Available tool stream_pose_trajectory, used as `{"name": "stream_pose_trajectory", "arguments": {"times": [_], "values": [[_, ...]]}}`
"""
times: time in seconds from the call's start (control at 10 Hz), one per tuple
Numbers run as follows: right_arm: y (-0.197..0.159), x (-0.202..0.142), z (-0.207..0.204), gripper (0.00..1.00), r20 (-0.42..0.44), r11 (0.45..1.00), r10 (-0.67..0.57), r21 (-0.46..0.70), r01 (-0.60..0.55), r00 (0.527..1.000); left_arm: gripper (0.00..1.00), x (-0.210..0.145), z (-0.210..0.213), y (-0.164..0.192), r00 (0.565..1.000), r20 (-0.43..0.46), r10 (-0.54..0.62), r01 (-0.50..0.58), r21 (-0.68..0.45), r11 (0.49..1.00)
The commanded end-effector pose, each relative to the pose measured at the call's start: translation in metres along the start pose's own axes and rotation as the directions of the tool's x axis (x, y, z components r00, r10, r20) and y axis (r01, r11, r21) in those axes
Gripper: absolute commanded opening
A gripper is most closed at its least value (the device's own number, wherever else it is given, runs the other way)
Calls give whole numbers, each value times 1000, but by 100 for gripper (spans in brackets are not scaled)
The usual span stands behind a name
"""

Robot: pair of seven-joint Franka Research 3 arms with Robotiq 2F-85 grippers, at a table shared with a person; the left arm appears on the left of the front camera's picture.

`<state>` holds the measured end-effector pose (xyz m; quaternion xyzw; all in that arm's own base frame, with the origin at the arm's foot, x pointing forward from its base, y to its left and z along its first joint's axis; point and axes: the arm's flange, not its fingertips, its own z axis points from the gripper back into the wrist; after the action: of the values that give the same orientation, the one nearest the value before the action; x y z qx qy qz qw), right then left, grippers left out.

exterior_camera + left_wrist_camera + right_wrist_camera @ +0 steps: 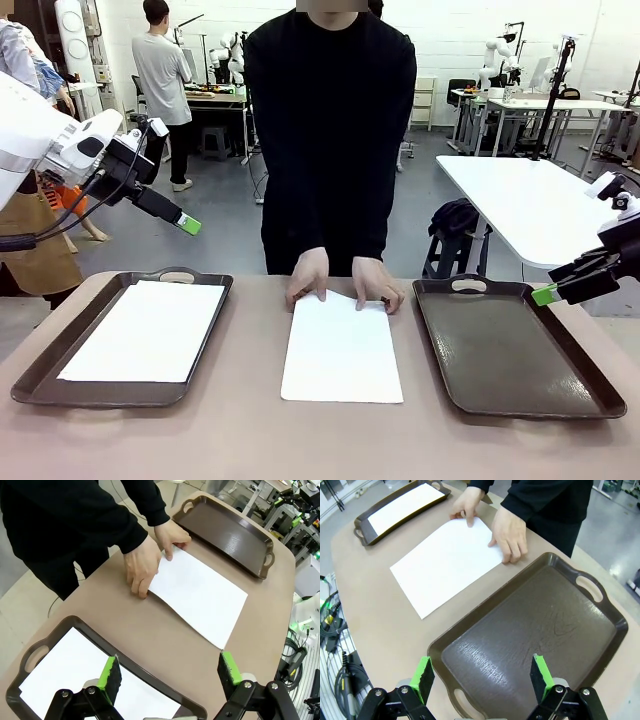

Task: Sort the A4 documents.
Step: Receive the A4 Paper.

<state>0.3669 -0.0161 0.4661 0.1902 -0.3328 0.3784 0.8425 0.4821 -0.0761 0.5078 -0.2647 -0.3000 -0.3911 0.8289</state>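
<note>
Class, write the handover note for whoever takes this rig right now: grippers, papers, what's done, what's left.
Left gripper: open, holding nothing, raised above the left tray.
Right gripper: open, holding nothing, above the right tray.
Papers: one sheet lies in the left tray; another sheet lies on the table between the trays, with the person's hands on its far edge.
Done: one sheet trayed.
Left: the middle sheet; the right tray holds no paper.

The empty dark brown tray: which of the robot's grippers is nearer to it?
The right gripper, open, hovers well above the empty dark brown tray, at its right rim. The left gripper, also open, hangs high across the table, above the other tray.
</note>
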Motion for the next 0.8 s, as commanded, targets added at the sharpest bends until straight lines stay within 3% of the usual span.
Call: {"name": "stream_pose_trajectory", "arguments": {"times": [0.0, 0.7], "values": [[-4, 1, -4, 100, 26, 1000, 8, 18, -8, 1000, 100, 0, 0, -1, 1000, 25, -14, 14, -9, 1000], [-4, 1, -4, 100, 26, 1000, 8, 18, -8, 1000, 100, 0, 0, -1, 1000, 25, -14, 14, -9, 1000]]}}
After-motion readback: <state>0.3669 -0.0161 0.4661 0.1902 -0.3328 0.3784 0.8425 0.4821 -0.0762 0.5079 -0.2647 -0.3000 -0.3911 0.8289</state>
